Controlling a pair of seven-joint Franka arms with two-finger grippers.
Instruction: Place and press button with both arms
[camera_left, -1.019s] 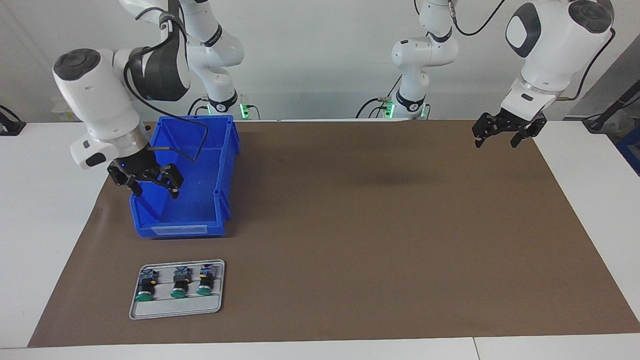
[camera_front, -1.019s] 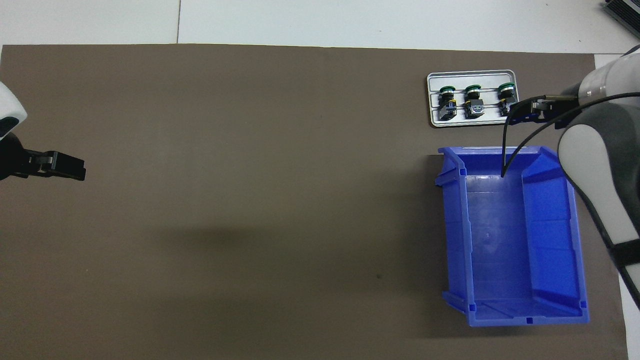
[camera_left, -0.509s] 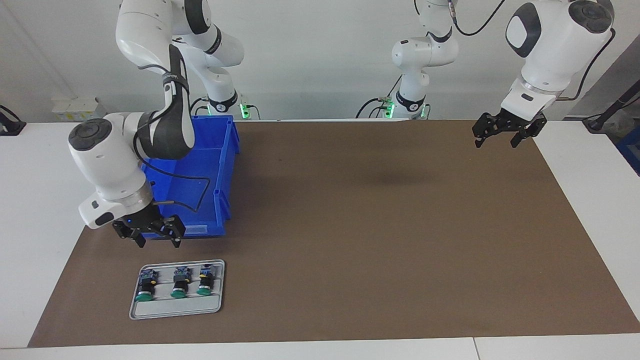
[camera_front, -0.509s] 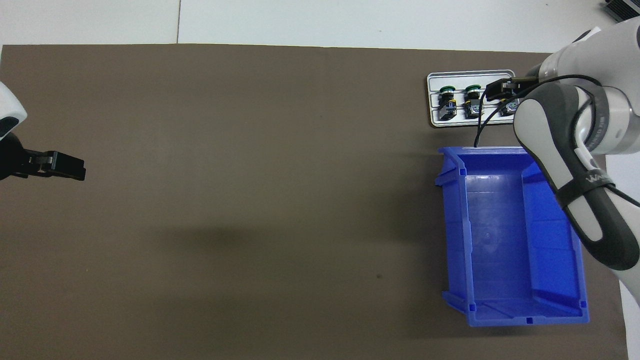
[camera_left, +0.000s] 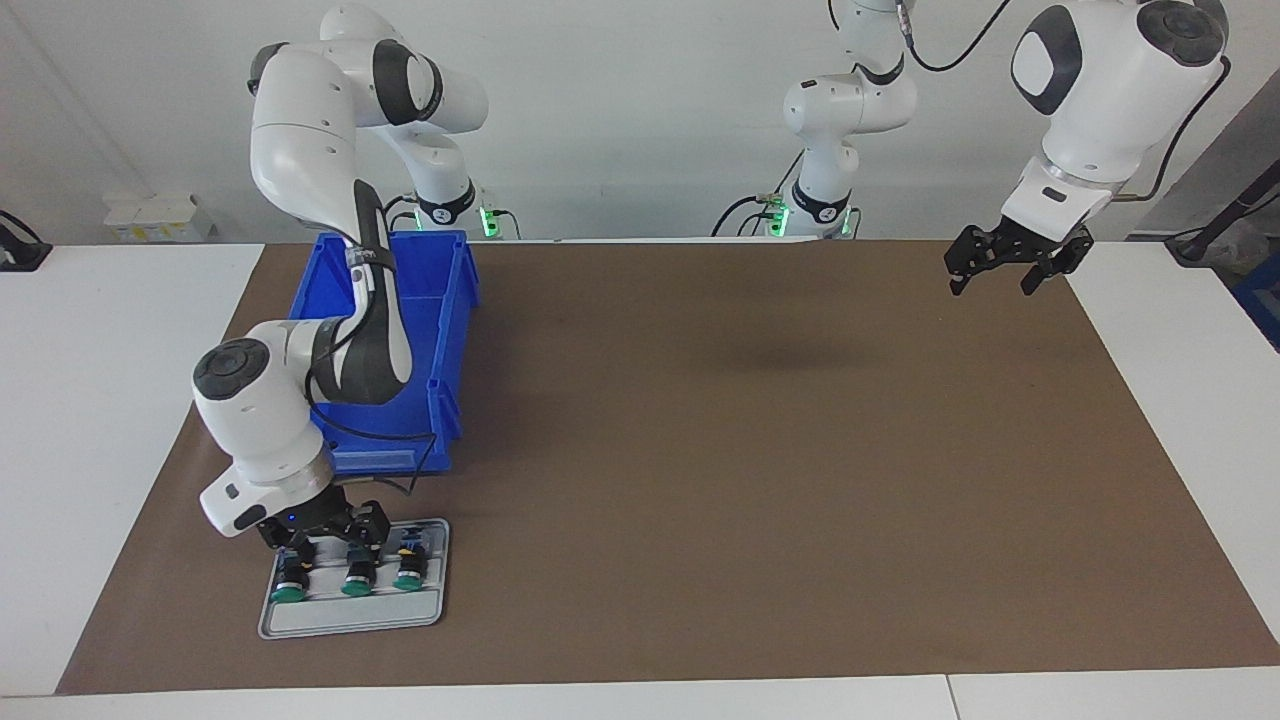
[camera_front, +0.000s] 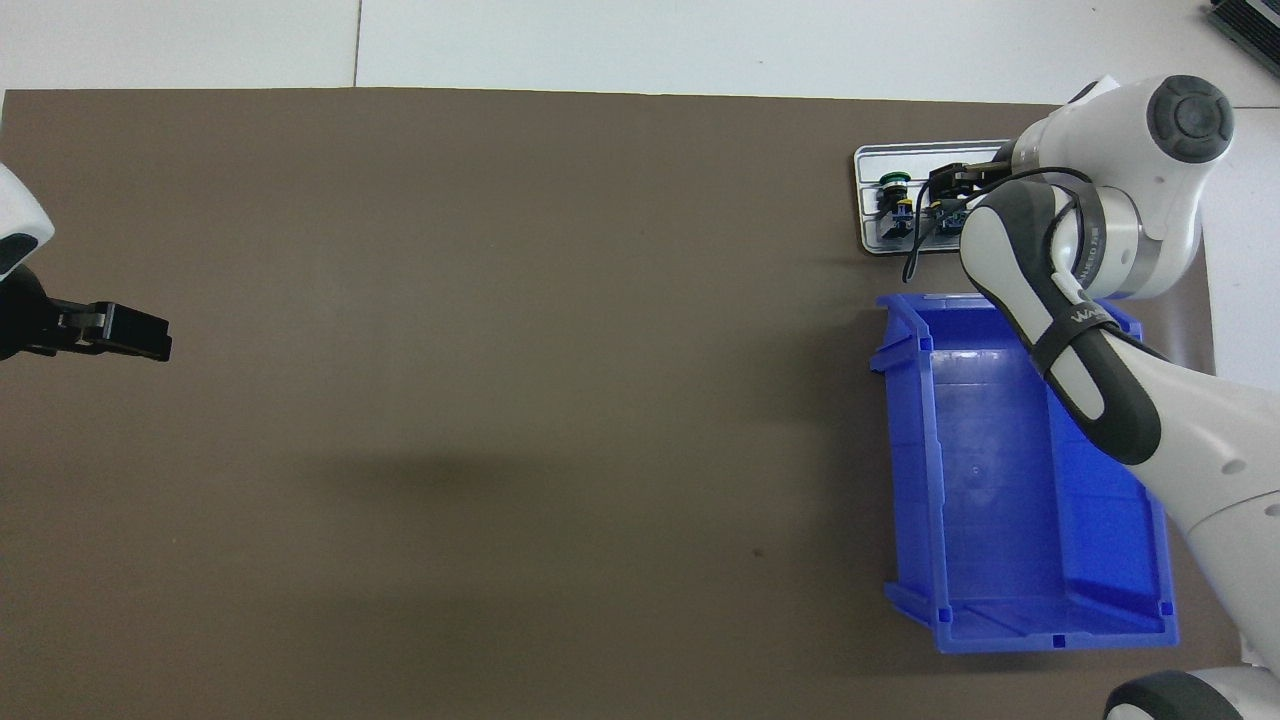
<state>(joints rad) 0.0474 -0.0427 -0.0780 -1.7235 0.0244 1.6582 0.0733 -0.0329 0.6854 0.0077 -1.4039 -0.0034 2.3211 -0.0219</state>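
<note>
I see the brown mat (camera_left: 760, 450) spread over the table; the right arm (camera_left: 300, 200) stretches out from its base across the blue bin (camera_left: 440, 330), elbow high, forearm sloping down, wrist bent so its hand points straight down; the left arm (camera_left: 1095, 90) waits folded at its own end, wrist raised over the mat's edge.

The right gripper (camera_left: 325, 540) hangs low over the grey tray (camera_left: 350, 615), which lies just below it and farther from the robots than the bin; its fingers (camera_left: 296, 548) are spread at the terminal ends of the buttons; I cannot tell from either view whether they touch one; in the overhead view the wrist covers most of the tray, leaving one button (camera_front: 895, 200) clear.

The left gripper (camera_left: 1008, 268) hovers over the mat's side edge, its fingers spread wide, nothing between them.

Three buttons lie on their sides in a row in the tray, directly beneath the right gripper: round green caps pointing away from the robots, black bodies, blue-and-yellow blocks toward the bin; the one toward the right arm's end (camera_left: 290, 578) and the middle one (camera_left: 358, 576) sit under the fingers; the third (camera_left: 408, 570) lies just beside them, toward the left arm's end.
</note>
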